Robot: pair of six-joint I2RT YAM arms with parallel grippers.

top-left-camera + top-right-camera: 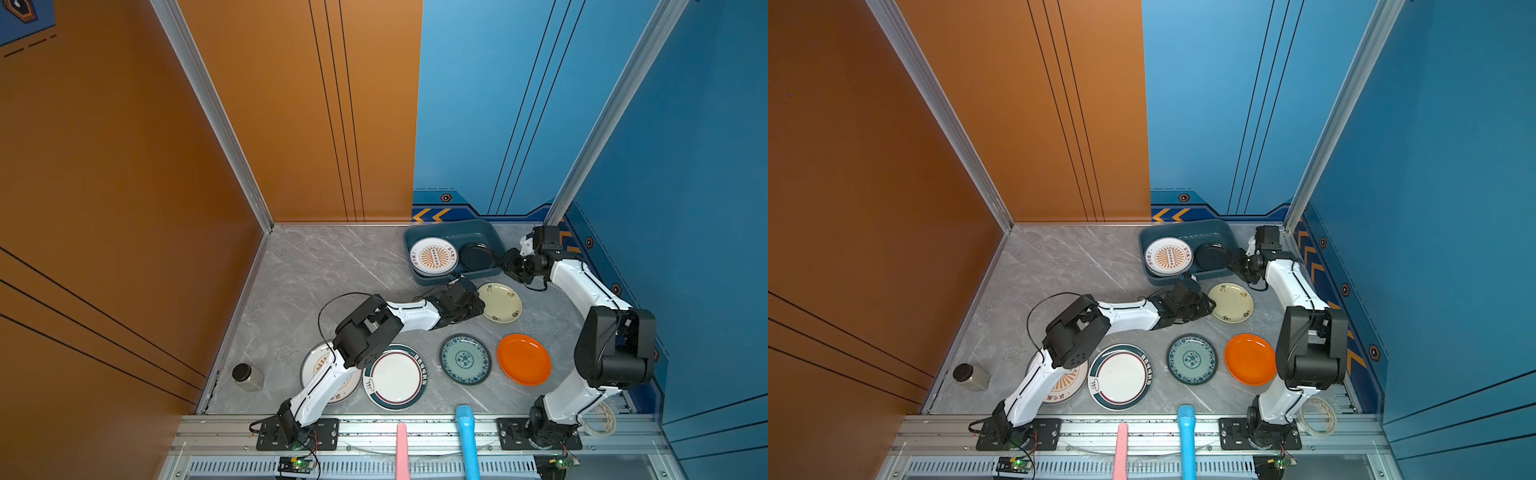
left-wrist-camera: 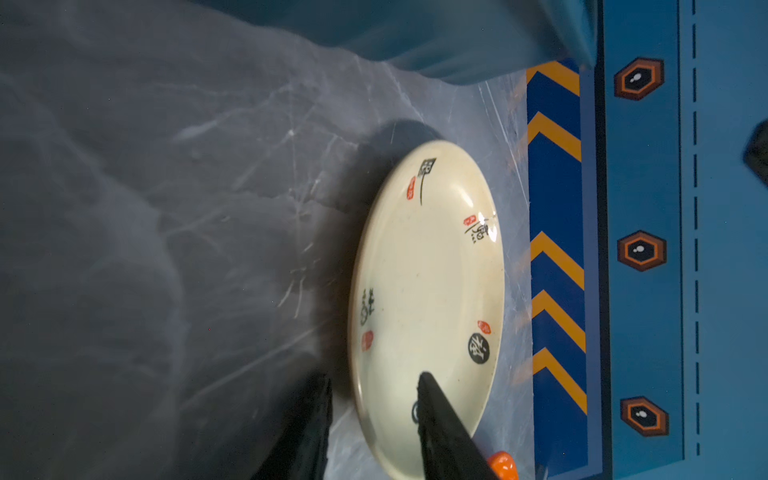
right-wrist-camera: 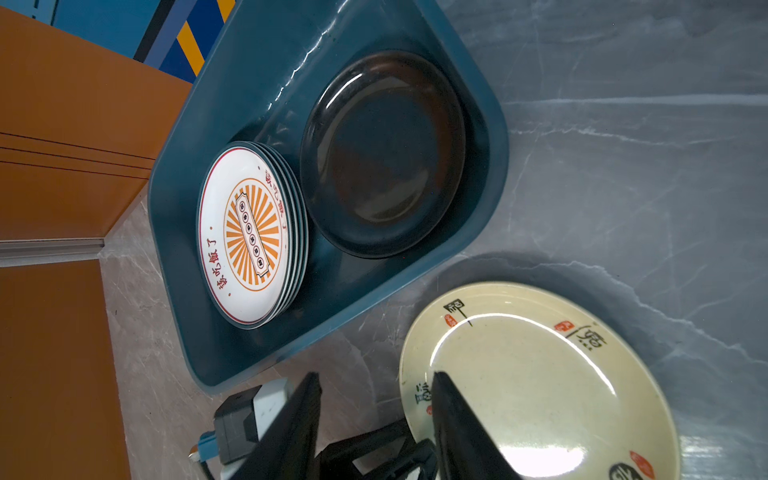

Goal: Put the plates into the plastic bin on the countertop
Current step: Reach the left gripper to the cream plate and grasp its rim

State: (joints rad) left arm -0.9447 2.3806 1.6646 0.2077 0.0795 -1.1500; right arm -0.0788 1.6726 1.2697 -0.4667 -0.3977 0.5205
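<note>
A cream plate point(image 1: 500, 302) point(image 2: 428, 270) lies on the countertop point(image 1: 332, 270) just in front of the dark teal plastic bin point(image 1: 453, 230). My left gripper point(image 1: 478, 305) point(image 2: 376, 376) is open and straddles the plate's left rim: one finger lies over the plate, the other stands outside it with a gap. The bin holds a stack of white sunburst plates point(image 1: 434, 256) and a black plate point(image 1: 477, 257). Beside the bin's right wall my right gripper point(image 1: 505, 264) point(image 3: 376, 374) hangs open and holds nothing. Teal-rimmed point(image 1: 395, 377), blue patterned point(image 1: 465, 359) and orange point(image 1: 523, 359) plates lie nearer the front.
Another sunburst plate point(image 1: 316, 365) lies partly under my left arm. A dark-lidded jar point(image 1: 248, 377) stands at the front left. Pink point(image 1: 402, 449) and blue point(image 1: 466, 436) handles cross the front rail, with a tape roll point(image 1: 598, 419) at the right arm's base. Walls close three sides.
</note>
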